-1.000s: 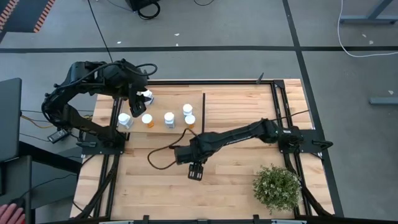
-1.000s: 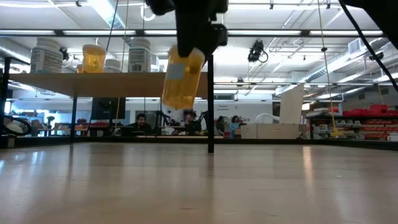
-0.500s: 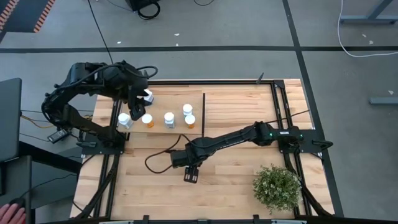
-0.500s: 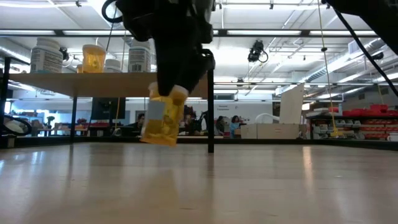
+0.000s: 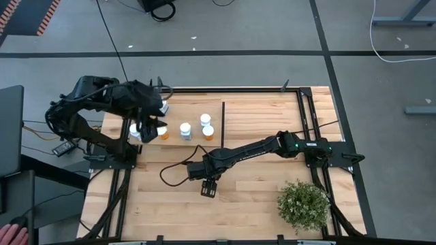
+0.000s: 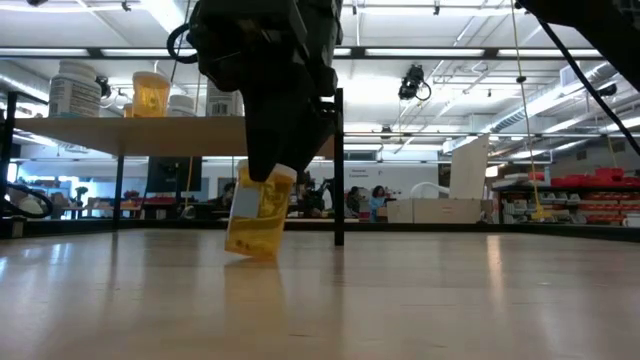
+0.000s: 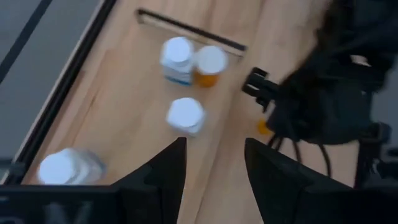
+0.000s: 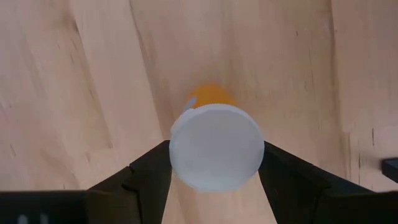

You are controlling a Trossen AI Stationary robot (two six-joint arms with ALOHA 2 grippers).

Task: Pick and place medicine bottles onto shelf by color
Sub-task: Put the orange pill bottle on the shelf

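A: Where's the orange bottle (image 6: 260, 212)?
B: In the right gripper (image 8: 216, 163), low over the bare table (image 5: 259, 197), in front of the shelf (image 5: 184, 112). Its fingers clamp the white cap (image 8: 217, 147) from both sides.
A: Which way does it point?
B: Cap up, base down — long axis near vertical but tilted, the base swung off to one side. The lowest corner looks at or just above the wood; I cannot tell if it touches.
A: And the shelf?
B: Bottles stand upright there, caps up: a white one (image 5: 184, 131), another white one (image 5: 205, 120) touching an orange one (image 5: 208, 132), all on the near side of the black divider (image 5: 223, 121).
A: The left gripper (image 7: 211, 163)?
B: Over the shelf's left end — fingers apart with nothing between them. A white bottle (image 7: 65, 168) sits just beside it.
A: Anything else?
B: A plant (image 5: 303, 205) at the table's front right corner, well apart.
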